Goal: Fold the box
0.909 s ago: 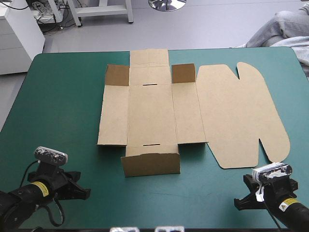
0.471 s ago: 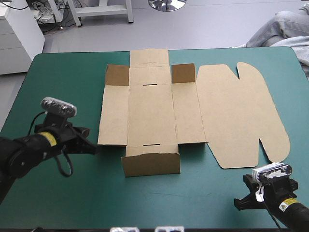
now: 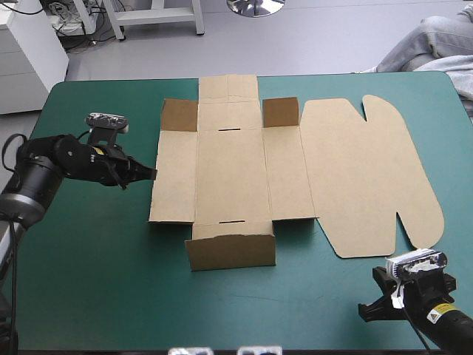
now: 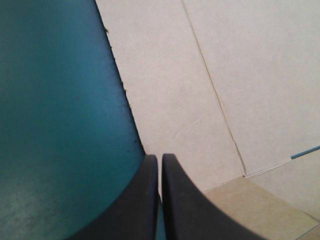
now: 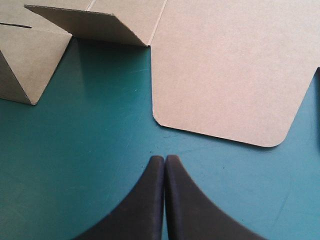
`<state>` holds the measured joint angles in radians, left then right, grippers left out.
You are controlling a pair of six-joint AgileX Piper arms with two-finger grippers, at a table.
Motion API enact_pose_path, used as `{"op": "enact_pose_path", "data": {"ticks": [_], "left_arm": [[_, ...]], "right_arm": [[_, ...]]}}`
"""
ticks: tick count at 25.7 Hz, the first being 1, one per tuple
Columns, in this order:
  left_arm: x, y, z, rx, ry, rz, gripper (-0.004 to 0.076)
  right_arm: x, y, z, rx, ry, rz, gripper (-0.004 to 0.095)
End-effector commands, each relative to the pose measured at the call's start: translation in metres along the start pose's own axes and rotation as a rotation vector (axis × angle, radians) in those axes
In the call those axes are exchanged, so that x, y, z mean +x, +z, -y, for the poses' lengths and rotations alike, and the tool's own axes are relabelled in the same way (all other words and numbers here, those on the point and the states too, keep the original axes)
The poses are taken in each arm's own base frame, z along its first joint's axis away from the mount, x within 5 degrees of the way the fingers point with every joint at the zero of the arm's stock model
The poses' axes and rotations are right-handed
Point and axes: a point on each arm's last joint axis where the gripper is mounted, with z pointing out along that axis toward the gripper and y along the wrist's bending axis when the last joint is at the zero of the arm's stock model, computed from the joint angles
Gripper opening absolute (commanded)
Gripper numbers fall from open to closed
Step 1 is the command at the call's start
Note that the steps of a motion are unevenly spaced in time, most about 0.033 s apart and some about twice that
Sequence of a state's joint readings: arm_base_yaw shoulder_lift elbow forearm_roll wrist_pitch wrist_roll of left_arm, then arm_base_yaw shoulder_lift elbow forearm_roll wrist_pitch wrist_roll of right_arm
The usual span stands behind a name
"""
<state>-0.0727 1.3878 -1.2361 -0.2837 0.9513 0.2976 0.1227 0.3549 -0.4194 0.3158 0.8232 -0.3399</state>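
My left gripper (image 4: 160, 158) is closed on nothing, its two fingers meeting in a point. That point sits right at the outer edge of the left panel (image 3: 174, 177), with bare cover (image 3: 96, 259) on one side and board on the other. I cannot tell whether the tips touch the board or hang just above it.

The box (image 3: 230, 177) lies mid-table, mostly flat. Its near wall (image 3: 230, 251) stands up, the two far flaps (image 3: 179, 115) are raised, and the lid (image 3: 366, 177) is spread flat toward the right.

The main risk I see is a shove instead of a lift. If I come in level, the closed tips may push the whole sheet across the cover, because nothing pins it down. If I come in too high, I may ride over the panel and press it flat. If I come in too low, I may dig into the cover and stall.

A sideways slide could also knock down the near wall or skew the sheet.

My right gripper (image 5: 164, 159) is closed too. It rests near the table's near edge, just short of the lid's rounded corner and apart from it, so it gives no bracing.
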Motion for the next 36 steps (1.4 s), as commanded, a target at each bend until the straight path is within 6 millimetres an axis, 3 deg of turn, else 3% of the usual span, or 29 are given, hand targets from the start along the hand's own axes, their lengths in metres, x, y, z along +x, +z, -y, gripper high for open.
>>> {"op": "enact_pose_path", "data": {"ticks": [1,9,13,17,20,24,27,30,36], "left_arm": [[-0.006,-0.018,-0.024,0.100,-0.084,0.088,0.0013],[0.007,-0.029,-0.092,0.109,-0.372,0.154,0.0035],[0.010,-0.021,-0.099,0.242,-0.381,0.137,0.0191],[0.011,0.003,-0.100,0.383,-0.352,0.065,0.0420],[0.015,0.020,-0.108,0.394,-0.379,0.021,0.0494],[0.023,0.051,-0.116,0.481,-0.411,-0.084,0.0528],[0.022,0.078,-0.109,0.499,-0.399,-0.134,0.0528],[0.016,0.104,-0.089,0.498,-0.355,-0.165,0.0528],[0.011,0.131,-0.056,0.599,-0.346,-0.224,0.0528]], "right_arm": [[-0.012,-0.005,0.000,0.005,0.003,0.082,-0.0014],[-0.012,-0.005,0.000,0.005,0.003,0.082,-0.0014],[-0.012,-0.005,0.000,0.004,0.004,0.083,-0.0014],[-0.012,-0.005,0.000,0.002,0.006,0.083,-0.0014],[-0.012,-0.005,0.000,0.002,0.006,0.083,-0.0013],[-0.013,-0.005,0.000,0.001,0.008,0.084,-0.0013],[-0.013,-0.005,0.000,0.001,0.008,0.084,-0.0014],[-0.013,-0.005,0.000,0.001,0.012,0.084,-0.0014],[-0.012,-0.005,0.000,0.000,0.014,0.082,-0.0014]]}}
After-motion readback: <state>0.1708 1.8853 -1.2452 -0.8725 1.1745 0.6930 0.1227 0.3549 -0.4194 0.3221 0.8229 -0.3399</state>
